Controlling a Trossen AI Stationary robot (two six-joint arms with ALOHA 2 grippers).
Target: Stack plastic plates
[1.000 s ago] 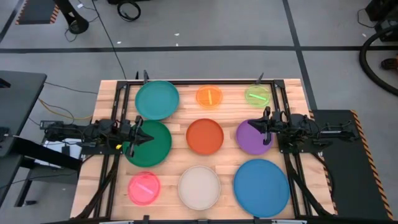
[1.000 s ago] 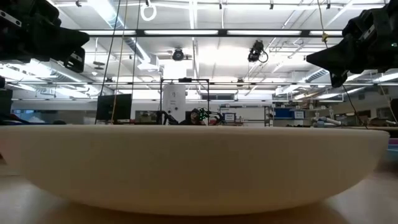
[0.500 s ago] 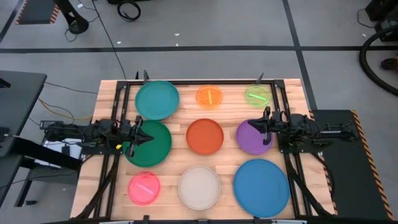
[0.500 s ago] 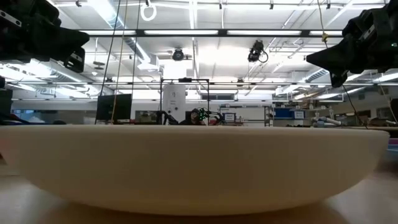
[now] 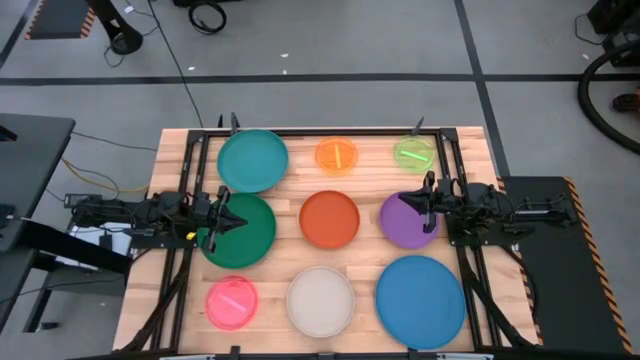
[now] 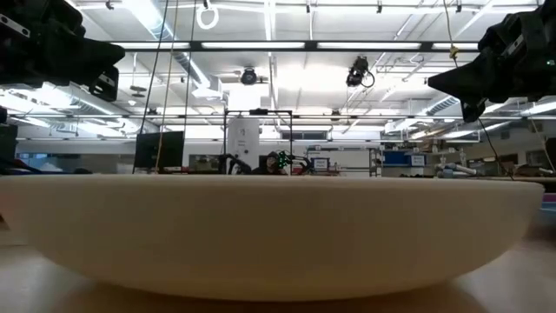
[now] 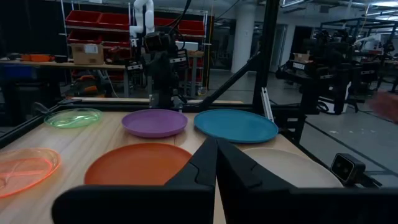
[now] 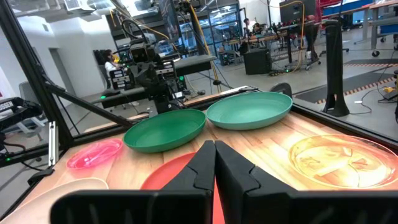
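Note:
Nine round plates lie flat on the wooden table, side by side in three rows. Far row: teal [image 5: 252, 160], small orange [image 5: 336, 155], lime [image 5: 414, 154]. Middle row: dark green [image 5: 245, 240], red-orange [image 5: 329, 219], purple [image 5: 410, 226]. Near row: pink [image 5: 232, 303], cream [image 5: 321, 300], blue [image 5: 421, 301]. My left gripper [image 5: 242, 222] is shut and hovers over the dark green plate's left half. My right gripper [image 5: 402, 199] is shut and hovers over the purple plate's far edge. In the low view the cream plate [image 6: 278, 235] fills the foreground, with both arms high above it.
A black metal frame [image 5: 300, 131] runs along the table's far edge and down both sides by the arm bases. Bare wood strips separate most of the plates. A small black camera [image 7: 346, 168] sits at the near edge by the cream plate.

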